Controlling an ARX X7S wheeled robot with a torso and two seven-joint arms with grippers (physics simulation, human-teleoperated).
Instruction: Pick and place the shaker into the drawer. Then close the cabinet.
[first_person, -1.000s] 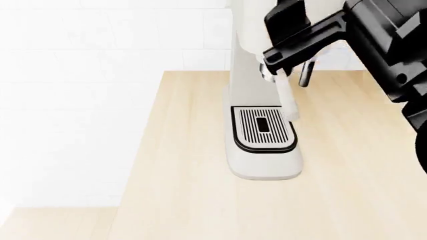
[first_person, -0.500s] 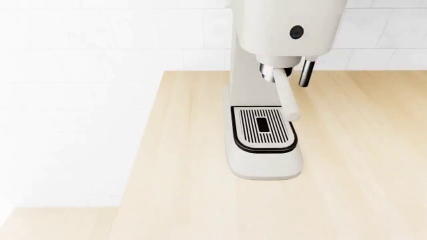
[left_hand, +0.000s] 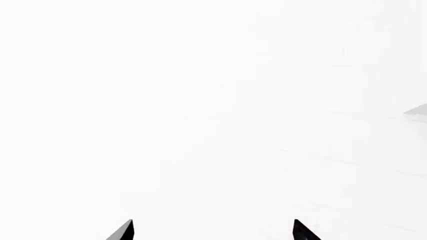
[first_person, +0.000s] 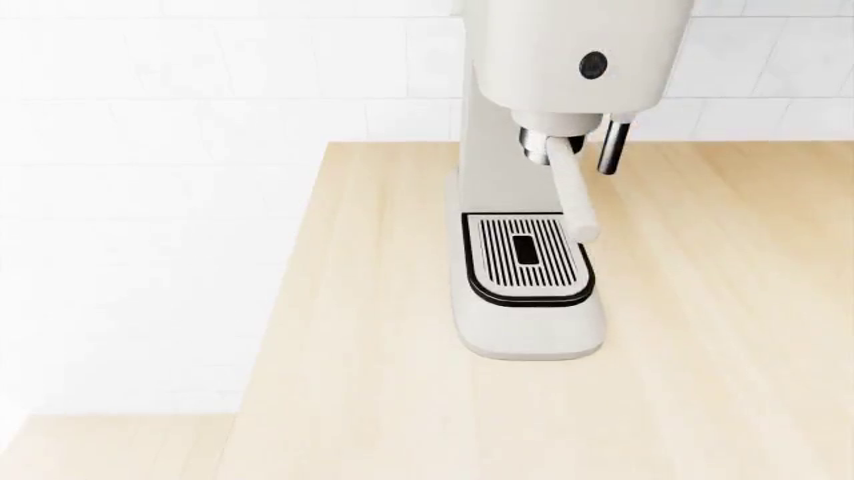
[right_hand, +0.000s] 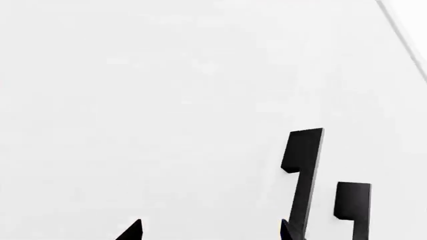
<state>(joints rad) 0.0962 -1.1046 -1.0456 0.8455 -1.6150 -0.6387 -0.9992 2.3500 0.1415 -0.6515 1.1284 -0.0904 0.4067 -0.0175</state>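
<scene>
Two gripper tips per wrist view, nothing between them. Right gripper (right_hand: 207, 231): only the black fingertips show at the frame edge, spread well apart, holding nothing. Just past them, two black bar handles (right_hand: 301, 180) stand out from a flat white panel (right_hand: 167, 100), which I take for the cabinet front. One bar sits very near the right-hand fingertip; whether it touches, cannot tell.

Left gripper (left_hand: 213, 231): tips likewise spread wide, empty, facing a washed-out white surface with no detail beyond a grey sliver (left_hand: 417, 110) at the frame edge.

Change: one second ago the right arm filled the head view's upper right, crossing in front of the espresso machine (first_person: 547, 170). Half a second ago it had gone, and it is absent now too. Neither arm appears in the head view.

Espresso machine as landmark: the wooden countertop (first_person: 360, 380) spreads to both sides of it and towards the camera, and the white tiled wall (first_person: 200, 80) runs behind it. No shaker anywhere around the machine, nor in either wrist view. No drawer visible either.

Judgement: the arm has dropped from counter level to the cabinet face, so the placing looks finished and closing the cabinet is the step in hand. Door position cannot be read from these views.
</scene>
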